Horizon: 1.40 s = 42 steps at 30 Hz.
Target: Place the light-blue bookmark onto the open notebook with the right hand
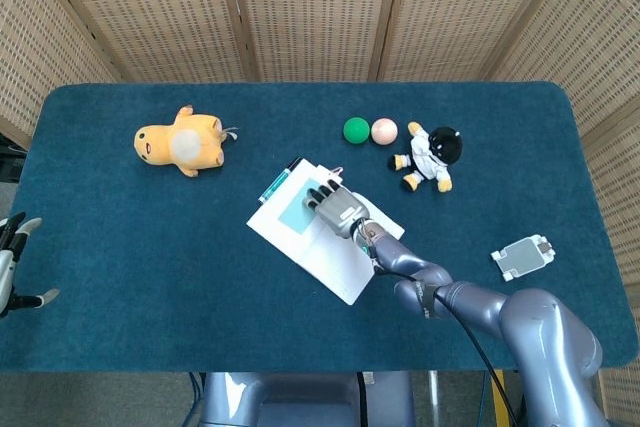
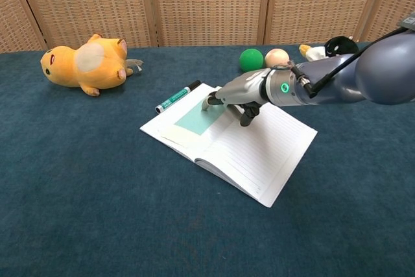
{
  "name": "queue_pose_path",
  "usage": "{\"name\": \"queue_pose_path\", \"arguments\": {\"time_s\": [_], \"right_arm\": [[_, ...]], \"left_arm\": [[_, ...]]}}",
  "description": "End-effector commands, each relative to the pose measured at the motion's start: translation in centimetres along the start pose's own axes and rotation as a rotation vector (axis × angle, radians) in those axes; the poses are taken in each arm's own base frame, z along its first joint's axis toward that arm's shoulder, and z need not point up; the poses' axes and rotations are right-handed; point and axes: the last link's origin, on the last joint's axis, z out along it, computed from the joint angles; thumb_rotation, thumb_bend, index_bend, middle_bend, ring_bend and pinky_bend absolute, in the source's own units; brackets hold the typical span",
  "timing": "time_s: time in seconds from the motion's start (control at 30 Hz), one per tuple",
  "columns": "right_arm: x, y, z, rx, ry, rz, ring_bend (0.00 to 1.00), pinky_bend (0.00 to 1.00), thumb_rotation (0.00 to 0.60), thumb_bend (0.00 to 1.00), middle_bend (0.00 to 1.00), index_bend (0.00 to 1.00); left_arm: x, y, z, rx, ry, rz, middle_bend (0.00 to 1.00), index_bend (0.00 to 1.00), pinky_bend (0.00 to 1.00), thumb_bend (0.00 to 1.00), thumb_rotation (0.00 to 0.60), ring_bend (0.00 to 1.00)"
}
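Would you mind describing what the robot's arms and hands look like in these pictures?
The right arm is glossy silver-grey, with a black cable and a green ring light at the wrist. The right hand is grey metal with black fingertips. The left hand shows dark fingers, pale-tipped.

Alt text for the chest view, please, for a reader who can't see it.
The right hand rests low over an open notebook on a dark blue table, fingertips at the light-blue bookmark lying on the left page. A green marker, yellow plush and two balls sit behind.
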Motion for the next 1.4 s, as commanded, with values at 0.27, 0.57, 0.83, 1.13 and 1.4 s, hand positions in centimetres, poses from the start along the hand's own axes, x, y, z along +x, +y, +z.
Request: {"name": "queue_pose_path", "arguments": {"time_s": [0.27,0.57,0.83,1.13,1.4], "right_arm": [[-0.5,-1.0,-0.6,-0.022,-0.019,-0.018,0.0,0.0,0.6,1.0,0.03,0.08],[-0.4,-2.3,-1.9,-0.067,-0.013,-0.06,0.0,0.0,0.6,1.0,0.04,0.08],[-0.5,-2.5,-2.8,-0.103,-0.03,-0.1,0.0,0.0,0.6,1.0,0.04,0.08],[-0.7,-2.1,-3.2,-0.146,-0.045,-0.109,0.0,0.0,0.6,1.0,0.04,0.08],[-0.9,-2.2,-3.7,-0.155,-0.054,-0.127,0.0,0.0,0.6,1.0,0.04,0.08]], "left_arm": [[0.0,0.0,0.0,-0.003,-0.004,0.001,0.0,0.0,0.0,0.0,0.6,0.0],[-0.1,0.1,0.0,-0.005,-0.006,0.005,0.0,0.0,0.0,0.0,0.6,0.0],[-0.2,0.2,0.0,-0.006,-0.009,0.009,0.0,0.0,0.0,0.0,0.6,0.0],[-0.3,0.2,0.0,-0.005,-0.011,0.013,0.0,0.0,0.0,0.0,0.6,0.0],[-0.3,0.3,-0.1,-0.006,-0.011,0.015,0.0,0.0,0.0,0.0,0.6,0.0]]}}
